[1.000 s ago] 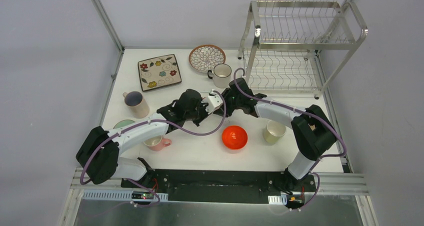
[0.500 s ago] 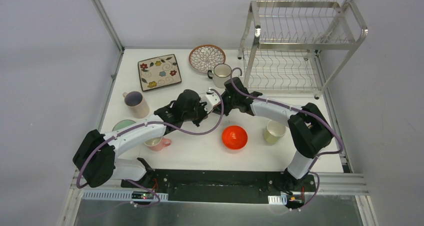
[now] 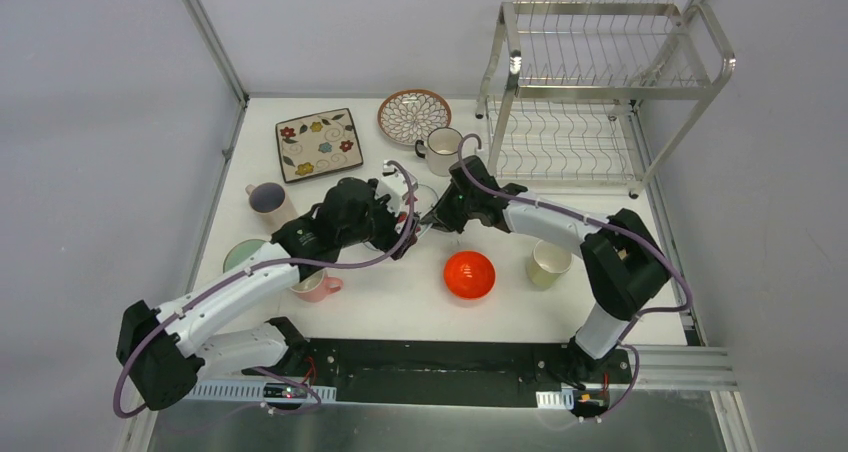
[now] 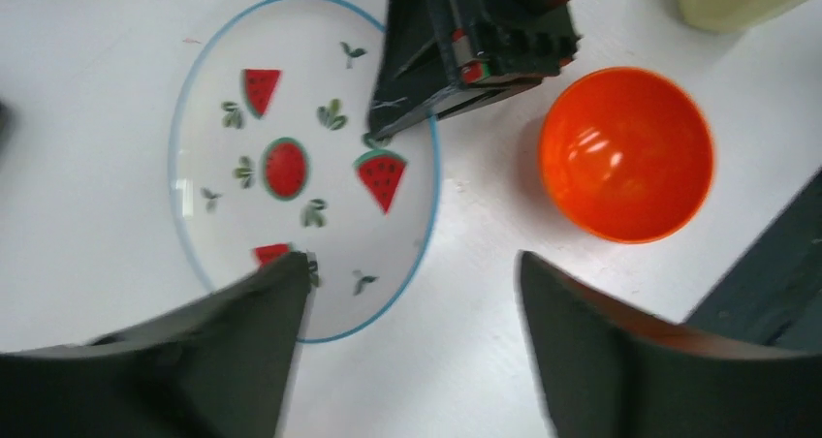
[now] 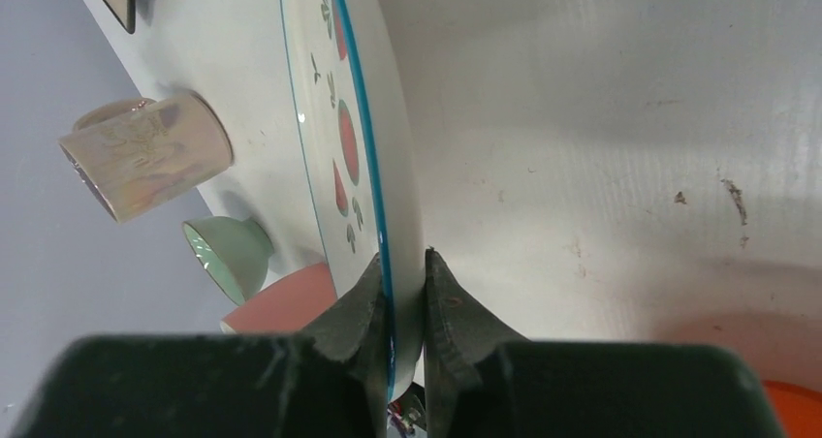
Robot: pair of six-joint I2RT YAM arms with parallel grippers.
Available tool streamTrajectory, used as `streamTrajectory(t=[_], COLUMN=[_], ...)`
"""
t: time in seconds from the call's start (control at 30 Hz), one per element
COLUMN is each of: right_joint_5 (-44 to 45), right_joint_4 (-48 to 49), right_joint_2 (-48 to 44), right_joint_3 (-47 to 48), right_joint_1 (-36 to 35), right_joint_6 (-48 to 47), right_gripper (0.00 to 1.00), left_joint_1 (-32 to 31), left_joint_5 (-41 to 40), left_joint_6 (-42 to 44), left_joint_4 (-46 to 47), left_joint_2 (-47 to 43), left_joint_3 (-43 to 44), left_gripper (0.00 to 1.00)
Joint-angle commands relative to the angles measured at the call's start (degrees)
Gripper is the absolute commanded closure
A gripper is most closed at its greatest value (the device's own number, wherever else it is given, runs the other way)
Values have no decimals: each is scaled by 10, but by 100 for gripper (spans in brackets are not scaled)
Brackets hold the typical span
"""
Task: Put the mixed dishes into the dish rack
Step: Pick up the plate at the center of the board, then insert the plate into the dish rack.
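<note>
Left claw, fingers apart just over the fruit-print white plate, so that the right claw, clamped on its blue rim, bears it alone, a grip likely meant for slotting it upright in the dish rack beyond.

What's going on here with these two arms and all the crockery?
Two robot arms are handling a plate near the wire rack. Right now the right arm pinches the rim of a white plate with red fruit on it between its jaws, mid-table. The left arm hangs over the same plate with its jaws open, gripping nothing. The other dishes, such as the orange bowl, sit on the table, and nothing is in the rack yet.
</note>
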State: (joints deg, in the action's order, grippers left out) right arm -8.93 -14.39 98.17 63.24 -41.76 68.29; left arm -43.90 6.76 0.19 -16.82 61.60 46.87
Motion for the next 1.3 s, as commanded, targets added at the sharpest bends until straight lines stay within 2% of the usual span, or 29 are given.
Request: streamTrajectory(t=[0.0, 0.03, 0.2, 0.27, 0.37, 0.47, 0.57, 0.67, 0.73, 0.9, 1.03, 1.27], right_joint_5=[-4, -6, -28, -37, -37, -40, -33, -12, 1, 27, 47, 49], right_joint_4=[43, 42, 31, 22, 13, -16, -46, -73, -91, -144, -153, -158], right_joint_2=[-65, -72, -120, -142, -177, -209, -242, -275, -287, -281, -265, -188], right_joint_3=[11, 10, 8, 10, 7, 8, 14, 34, 56, 136, 189, 342], right_joint_1=[1, 1, 0, -1, -2, -2, -2, -1, -2, -2, 0, 6], right_joint_6=[-50, -60, -108, -127, -127, -182, -197, -212, -221, -246, -249, -263], right_gripper=[100, 100, 100, 100, 100, 100, 100, 100, 100, 100, 100, 100], left_joint_1=[-1, -1, 11, 33, 97, 160, 175, 180, 180, 181, 181, 180], left_joint_5=[-78, -95, -156, -140, -63, -2, 0, -54, -50, 14, 13, 2], left_joint_6=[-30, -28, -24, -23, -35, -58, -84, -120, -131, -149, -163, -130], left_joint_4=[-83, -103, -192, -210, -225, -231, -250, -327, -356, -361, -358, -344], left_joint_2=[-32, -33, -25, -25, -30, -38, -37, -17, -10, -51, -90, -116], left_joint_3=[45, 59, 123, 139, 154, 165, 182, 227, 247, 247, 246, 199], left_gripper=[5, 1, 1, 1, 1, 1, 1, 1, 1, 1, 1, 1])
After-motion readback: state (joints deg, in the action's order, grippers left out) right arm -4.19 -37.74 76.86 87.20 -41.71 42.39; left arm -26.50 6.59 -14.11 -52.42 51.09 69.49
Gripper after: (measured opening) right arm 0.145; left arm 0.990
